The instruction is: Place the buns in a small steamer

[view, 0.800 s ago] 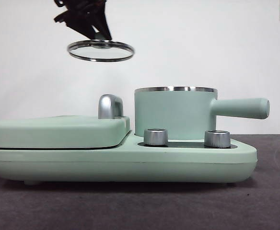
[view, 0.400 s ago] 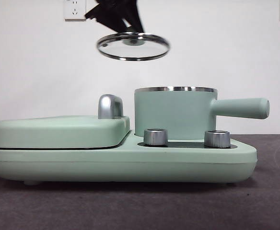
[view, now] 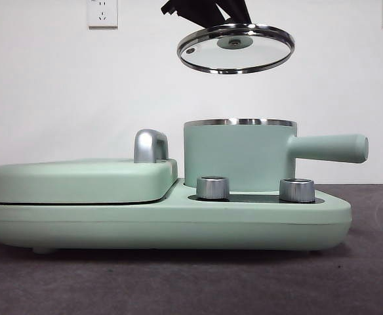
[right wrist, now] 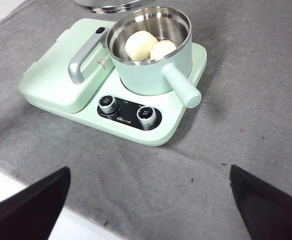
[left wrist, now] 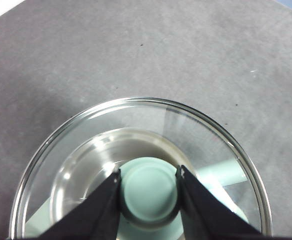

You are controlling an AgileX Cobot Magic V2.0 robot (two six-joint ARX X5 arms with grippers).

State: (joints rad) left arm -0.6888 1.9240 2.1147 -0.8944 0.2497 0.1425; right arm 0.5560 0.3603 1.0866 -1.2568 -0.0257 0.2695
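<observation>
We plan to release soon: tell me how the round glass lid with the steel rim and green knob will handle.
The glass lid is probably stiff and breakable, so set it down gently. It hangs tilted from the left gripper, held only by its green knob, so it may swing. Dropped on its round rim, it would likely roll.

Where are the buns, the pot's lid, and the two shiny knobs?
buns [right wrist: 150,47]: right wrist view, where the two touch inside the small steamer [right wrist: 151,75].
lid [view: 208,56]: front view, on the glass.
knobs [view: 212,187]: front view, on the left knob's side.
</observation>
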